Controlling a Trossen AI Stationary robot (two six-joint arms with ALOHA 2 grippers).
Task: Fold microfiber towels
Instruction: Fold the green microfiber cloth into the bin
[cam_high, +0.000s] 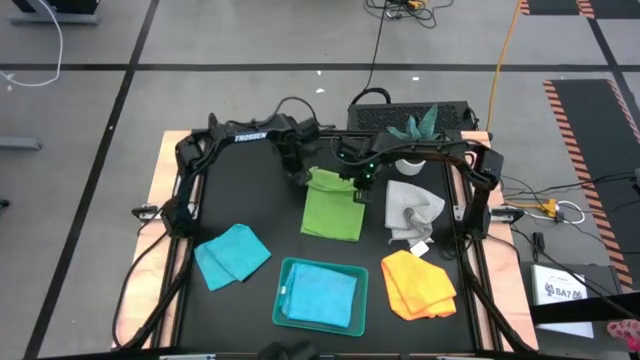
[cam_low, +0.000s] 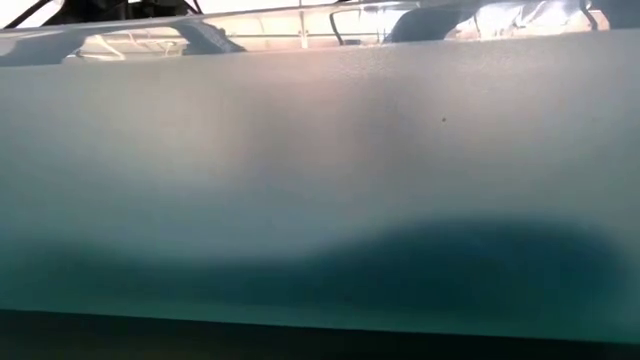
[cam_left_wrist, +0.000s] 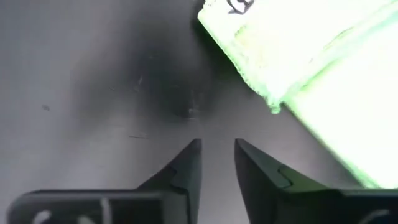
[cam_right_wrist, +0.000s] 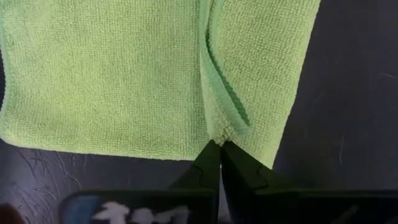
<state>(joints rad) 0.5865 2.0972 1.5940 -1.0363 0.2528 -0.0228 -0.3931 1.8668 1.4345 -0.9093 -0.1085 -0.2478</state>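
The lime green towel (cam_high: 330, 208) lies flat in the middle of the black table. My right gripper (cam_right_wrist: 216, 149) is shut on its far edge, near the far right corner (cam_high: 358, 186). My left gripper (cam_left_wrist: 217, 146) hovers over bare table just off the towel's far left corner (cam_left_wrist: 273, 56), fingers slightly open and holding nothing. A turquoise towel (cam_high: 232, 255) lies at the near left. A grey-white towel (cam_high: 410, 210) lies at the right and a yellow-orange towel (cam_high: 418, 284) at the near right. Another turquoise towel (cam_high: 322, 292) rests in the teal tray (cam_high: 284, 300). My right gripper pinches a small raised ridge of the lime green towel's far edge (cam_right_wrist: 217, 132) between its two fingertips, coming from above and pointing steeply down. A crease runs from the pinch across the cloth. I cannot tell whether it holds one layer or several. The rest of the towel lies on the table.
The low view is filled by a blurred teal wall close to the camera. A dark box with a teal thing on it (cam_high: 415, 120) stands behind the table's far edge. Bare black table shows left of the green towel (cam_high: 250, 190).
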